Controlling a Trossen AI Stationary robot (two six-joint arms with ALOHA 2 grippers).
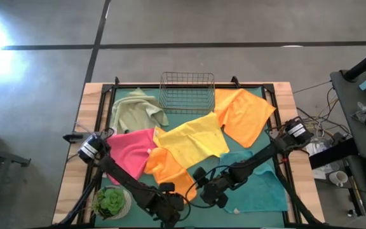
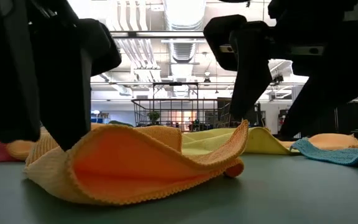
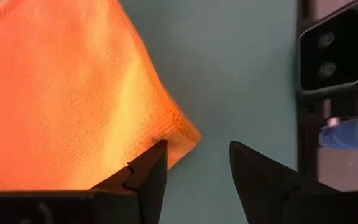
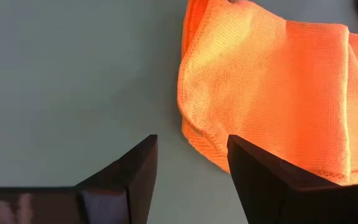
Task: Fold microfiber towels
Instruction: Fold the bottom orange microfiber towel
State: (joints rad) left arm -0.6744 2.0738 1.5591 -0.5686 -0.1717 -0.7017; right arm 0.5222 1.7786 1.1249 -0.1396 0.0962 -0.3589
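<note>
An orange towel (image 1: 170, 166) lies crumpled on the green mat (image 1: 278, 210) near the table's front middle, with one corner curled up (image 2: 241, 134). My left gripper (image 3: 197, 162) is open and low over a corner of this towel (image 3: 182, 134). My right gripper (image 4: 191, 155) is open at the towel's other side, one finger over its folded edge (image 4: 194, 134). Behind lie a pink (image 1: 132, 152), a yellow (image 1: 192, 140), a sage green (image 1: 138, 108), a teal (image 1: 259, 181) and a second orange towel (image 1: 243, 114), all mostly flat on the mat but the sage green one, which is bunched up. My left gripper has one fingertip (image 3: 149, 165) at the orange towel's corner, coming from above at a slant; I cannot tell whether it touches the cloth. My right gripper has one fingertip (image 4: 247, 165) over the towel's folded edge; whether it touches cannot be told either.
A wire basket (image 1: 186, 92) stands at the mat's far middle. A small potted plant (image 1: 111, 202) sits at the near left corner. Bare mat shows in front of the orange towel (image 2: 278, 199).
</note>
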